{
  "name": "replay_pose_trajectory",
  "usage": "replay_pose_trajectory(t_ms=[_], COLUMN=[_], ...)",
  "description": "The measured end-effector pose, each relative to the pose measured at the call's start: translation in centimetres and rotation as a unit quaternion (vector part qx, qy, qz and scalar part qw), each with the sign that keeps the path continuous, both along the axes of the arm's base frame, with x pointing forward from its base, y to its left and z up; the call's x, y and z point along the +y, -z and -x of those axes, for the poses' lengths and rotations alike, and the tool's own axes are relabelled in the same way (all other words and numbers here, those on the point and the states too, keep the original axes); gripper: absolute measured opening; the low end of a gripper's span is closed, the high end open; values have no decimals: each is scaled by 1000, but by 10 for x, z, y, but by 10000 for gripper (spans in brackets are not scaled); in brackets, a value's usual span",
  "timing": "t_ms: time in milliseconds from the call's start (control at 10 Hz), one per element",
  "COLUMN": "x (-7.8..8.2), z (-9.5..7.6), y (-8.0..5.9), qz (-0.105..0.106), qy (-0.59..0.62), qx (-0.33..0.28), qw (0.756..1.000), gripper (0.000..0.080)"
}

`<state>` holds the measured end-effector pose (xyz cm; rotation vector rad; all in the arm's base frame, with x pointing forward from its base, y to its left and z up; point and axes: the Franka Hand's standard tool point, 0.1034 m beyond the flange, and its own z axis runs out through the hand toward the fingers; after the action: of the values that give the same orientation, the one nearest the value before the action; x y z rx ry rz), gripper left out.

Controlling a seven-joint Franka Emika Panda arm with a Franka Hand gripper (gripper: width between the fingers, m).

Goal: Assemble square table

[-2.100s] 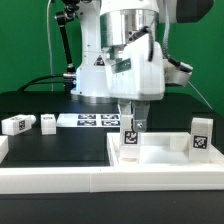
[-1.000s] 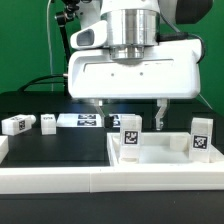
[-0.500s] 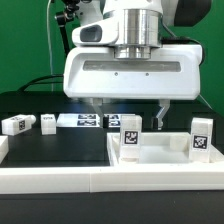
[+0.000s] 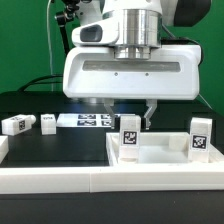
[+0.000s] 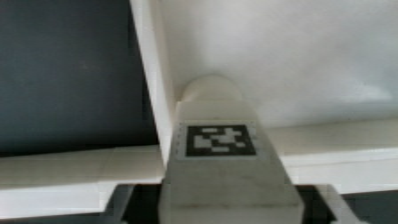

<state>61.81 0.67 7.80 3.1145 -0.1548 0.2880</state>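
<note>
The square tabletop [image 4: 165, 158] lies flat at the exterior view's right, a white slab. One white tagged leg [image 4: 130, 136] stands upright at its near left corner. My gripper [image 4: 130, 120] hangs straight above this leg, its fingers closing in on both sides. In the wrist view the leg [image 5: 217, 120] fills the middle, with the dark fingers [image 5: 139, 200] close to its flanks and the tabletop [image 5: 302, 60] beyond. A second leg [image 4: 201, 136] stands at the slab's right corner. Two more legs [image 4: 15, 124] [image 4: 47, 122] lie on the black table at the left.
The marker board [image 4: 85, 120] lies behind the gripper on the black table. A long white rail [image 4: 90, 186] runs across the front edge. The wide white gripper body hides the area behind the tabletop.
The fingers have come in from wide apart and are still closing on the upright leg. The hand itself has hardly moved.
</note>
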Motion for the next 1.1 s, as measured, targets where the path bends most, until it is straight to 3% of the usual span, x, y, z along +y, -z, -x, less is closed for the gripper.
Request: replay_pose_trajectory(t_ms=[500, 800, 1100], x=[0, 0, 0], z=[0, 1, 1], y=[0, 1, 1], qz=[-29, -61, -93], qy=[144, 289, 427], qx=[-5, -19, -19], qw=[989, 955, 899], gripper=[288, 288, 290])
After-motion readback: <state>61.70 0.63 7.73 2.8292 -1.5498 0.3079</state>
